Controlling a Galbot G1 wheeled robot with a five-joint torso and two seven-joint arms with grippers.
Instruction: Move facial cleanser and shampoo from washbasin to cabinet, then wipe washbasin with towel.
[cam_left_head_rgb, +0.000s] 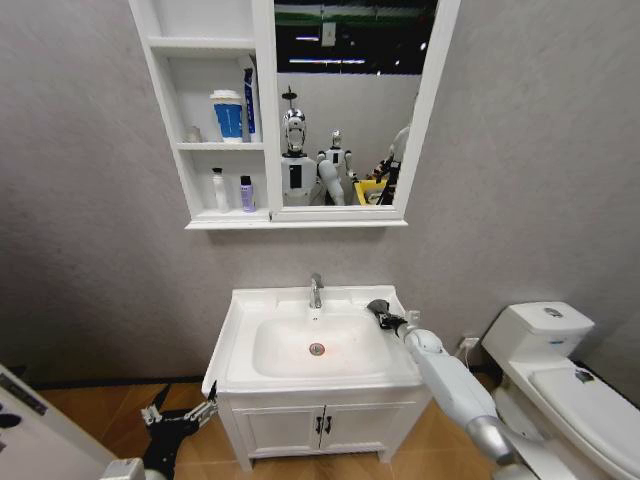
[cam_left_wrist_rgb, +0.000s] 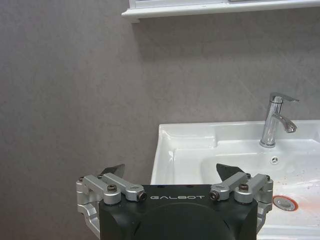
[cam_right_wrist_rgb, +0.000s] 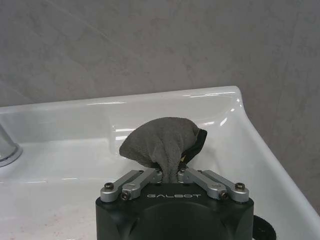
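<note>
The white washbasin (cam_left_head_rgb: 240, 330) stands below the wall cabinet (cam_left_head_rgb: 262, 150). My right gripper (cam_left_head_rgb: 380, 312) is over the basin's back right corner, shut on the dark grey towel (cam_right_wrist_rgb: 162, 142), which bunches up above the fingers (cam_right_wrist_rgb: 170, 172) over the rim (cam_right_wrist_rgb: 150, 102). My left gripper (cam_left_head_rgb: 182, 415) hangs low beside the basin's front left corner, open and holding nothing (cam_left_wrist_rgb: 171, 172). A small white bottle (cam_left_head_rgb: 218, 190) and a light purple one (cam_left_head_rgb: 246, 193) stand on the cabinet's lowest shelf. I cannot tell which is the facial cleanser or the shampoo.
A white and blue tub (cam_left_head_rgb: 228, 115) and a blue tube (cam_left_head_rgb: 249, 103) sit on the middle shelf. The chrome tap (cam_left_head_rgb: 315, 290) rises at the basin's back, the red-ringed drain (cam_left_head_rgb: 317, 349) in the bowl. A toilet (cam_left_head_rgb: 560, 370) stands right, the vanity cupboard (cam_left_head_rgb: 320, 425) below.
</note>
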